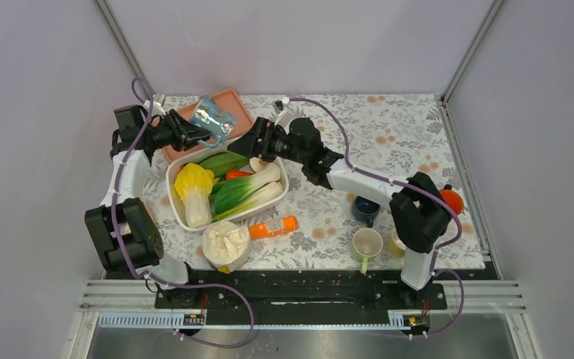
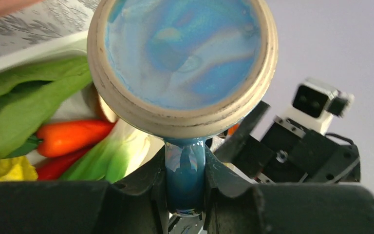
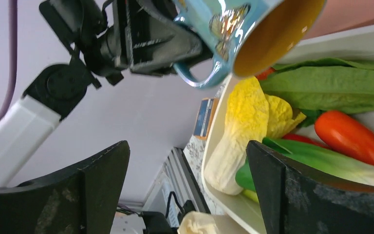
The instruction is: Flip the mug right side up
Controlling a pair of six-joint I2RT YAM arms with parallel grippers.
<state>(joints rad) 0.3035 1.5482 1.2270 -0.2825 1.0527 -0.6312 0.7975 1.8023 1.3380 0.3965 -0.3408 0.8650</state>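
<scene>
The mug [image 1: 214, 118] is light blue and iridescent with a yellow inside. It hangs in the air over the pink tray [image 1: 233, 100], lying on its side. My left gripper [image 1: 196, 134] is shut on its handle [image 2: 185, 170]. The left wrist view shows the mug's base [image 2: 182, 53]. In the right wrist view the mug's mouth [image 3: 272, 34] faces the camera and slightly down. My right gripper [image 1: 252, 144] is open and empty just right of the mug, over the white basin; its fingers [image 3: 102, 170] stand wide apart.
The white basin [image 1: 185, 219] holds bok choy, a yellow cabbage, green leaves and a red pepper. An orange packet [image 1: 273, 227] and a cream bundle [image 1: 226, 245] lie in front. A green mug [image 1: 367, 244], a dark blue cup [image 1: 365, 209] and an orange object [image 1: 452, 199] sit right.
</scene>
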